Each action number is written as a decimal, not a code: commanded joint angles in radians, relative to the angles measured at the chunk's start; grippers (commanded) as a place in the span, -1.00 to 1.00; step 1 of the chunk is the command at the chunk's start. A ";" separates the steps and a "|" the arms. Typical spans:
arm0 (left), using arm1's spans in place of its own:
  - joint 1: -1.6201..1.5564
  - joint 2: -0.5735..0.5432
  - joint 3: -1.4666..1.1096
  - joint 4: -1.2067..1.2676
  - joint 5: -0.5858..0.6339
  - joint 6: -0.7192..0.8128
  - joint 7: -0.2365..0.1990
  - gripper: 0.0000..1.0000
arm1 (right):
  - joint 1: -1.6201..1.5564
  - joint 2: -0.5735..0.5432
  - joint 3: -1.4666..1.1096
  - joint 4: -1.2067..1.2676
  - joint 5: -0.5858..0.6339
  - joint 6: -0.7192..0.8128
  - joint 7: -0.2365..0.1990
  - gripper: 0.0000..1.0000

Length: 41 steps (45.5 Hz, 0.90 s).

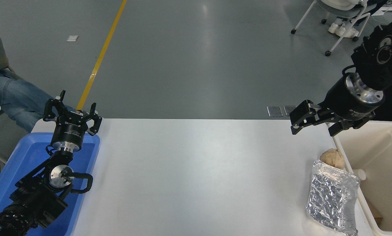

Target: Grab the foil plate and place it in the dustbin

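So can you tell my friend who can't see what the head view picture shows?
A crinkled foil plate lies on the white table beside the cream dustbin, a tan paper ball just behind it. The open right gripper hangs above them; the left gripper, also open, sits over a blue tray.

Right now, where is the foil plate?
The foil plate lies at the table's near right, beside the dustbin, just before the paper ball.

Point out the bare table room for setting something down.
Bare: the wide stretch of white table between the blue tray and the foil plate. Crowded: the right edge, where foil plate, paper ball and dustbin bunch together.
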 commanded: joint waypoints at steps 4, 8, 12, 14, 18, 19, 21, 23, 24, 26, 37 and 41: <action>0.000 -0.001 0.000 0.000 0.000 0.000 0.002 0.98 | -0.008 0.002 0.001 0.000 0.002 -0.001 0.000 1.00; 0.000 -0.001 0.000 0.000 0.000 0.000 0.000 0.98 | -0.010 0.001 0.003 0.000 0.002 -0.001 0.000 1.00; 0.000 -0.001 0.000 0.000 0.000 0.000 0.000 0.98 | -0.016 -0.001 0.003 -0.002 0.002 0.001 0.000 1.00; 0.000 -0.001 0.000 0.000 0.000 0.000 0.000 0.98 | -0.022 0.001 0.003 -0.003 0.002 0.001 0.000 1.00; 0.000 -0.001 0.000 0.000 0.000 0.000 0.000 0.98 | -0.034 0.007 0.009 -0.012 0.002 -0.001 0.000 1.00; 0.000 -0.001 0.000 0.000 0.000 0.000 0.000 0.98 | -0.037 0.007 0.014 -0.014 0.003 0.001 0.000 1.00; 0.000 -0.001 0.000 0.000 0.000 0.000 0.000 0.98 | -0.042 0.010 0.017 -0.014 0.003 -0.001 0.000 1.00; 0.000 -0.001 0.000 0.000 0.000 0.000 0.000 0.98 | -0.042 0.016 0.018 -0.015 0.003 -0.001 0.000 1.00; 0.000 -0.001 0.000 0.000 0.000 0.000 0.000 0.98 | -0.042 0.019 0.018 -0.015 0.003 0.001 0.002 1.00; 0.000 -0.001 0.000 0.000 0.000 0.000 0.000 0.98 | -0.043 0.025 0.018 -0.017 0.003 -0.001 0.000 1.00; -0.002 -0.001 0.000 0.000 0.000 0.000 0.000 0.98 | -0.045 0.014 0.003 -0.031 0.005 0.001 0.000 1.00; 0.000 -0.001 0.000 0.000 0.000 0.000 0.000 0.98 | -0.054 0.007 0.001 -0.035 0.003 0.001 0.002 1.00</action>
